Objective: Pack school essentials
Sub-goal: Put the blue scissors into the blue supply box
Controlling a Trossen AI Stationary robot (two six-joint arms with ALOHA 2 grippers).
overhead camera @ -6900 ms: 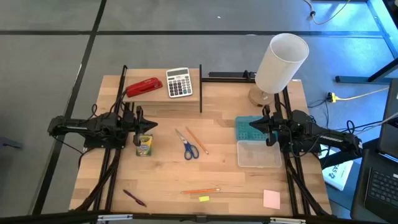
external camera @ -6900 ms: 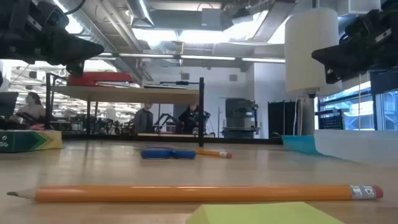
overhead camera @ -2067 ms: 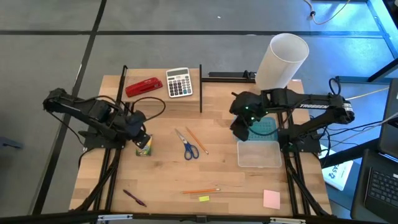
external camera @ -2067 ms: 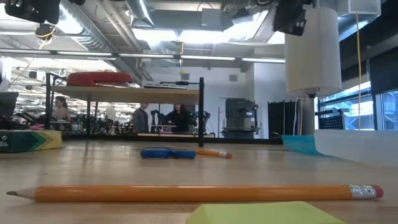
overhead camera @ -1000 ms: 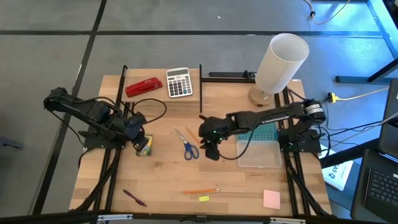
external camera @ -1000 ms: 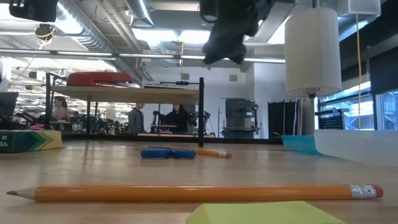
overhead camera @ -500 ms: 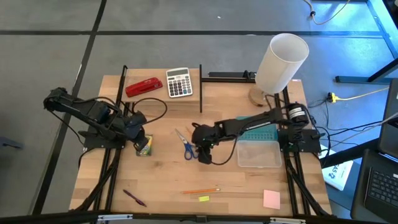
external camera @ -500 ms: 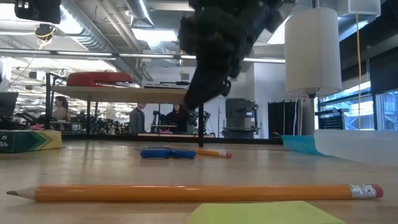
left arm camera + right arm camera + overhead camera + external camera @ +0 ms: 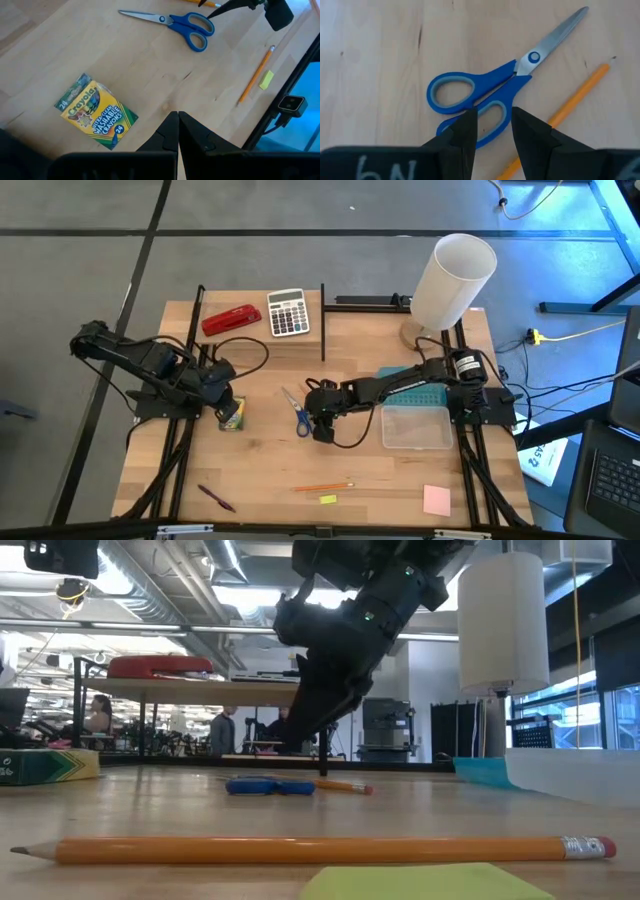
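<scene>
- The right gripper (image 9: pixel 322 420) is stretched out over the middle of the table, low above the blue-handled scissors (image 9: pixel 301 416). Its fingers (image 9: pixel 465 131) stand a little apart, with nothing between them.
- In the right wrist view the scissors (image 9: pixel 492 95) lie flat just ahead of those fingers, handle loops nearest, closed blades pointing away. The gap between the fingers lines up with the lower loop.
- The long axis of the scissors runs at a slant across the table. One of the thin orange pencils (image 9: pixel 560 115) lies just beside them on a similar slant, close enough that, to my mind, a careless pinch could catch both.
- From table level I can't quite tell whether the fingertips have reached the wood; they look to be a little above it.
- The right arm is plainly the nearer one. A short drop would, I reckon, put the fingers astride the handles.
- The left gripper (image 9: pixel 177 131) waits above the table's left part with its fingers pressed together and empty, near the small yellow-green crayon box (image 9: pixel 96 111), well away from the scissors.
- The clear container (image 9: pixel 416 428) sits on the right side of the table, in front of the outstretched arm. Judging by the task, that is where things go.
</scene>
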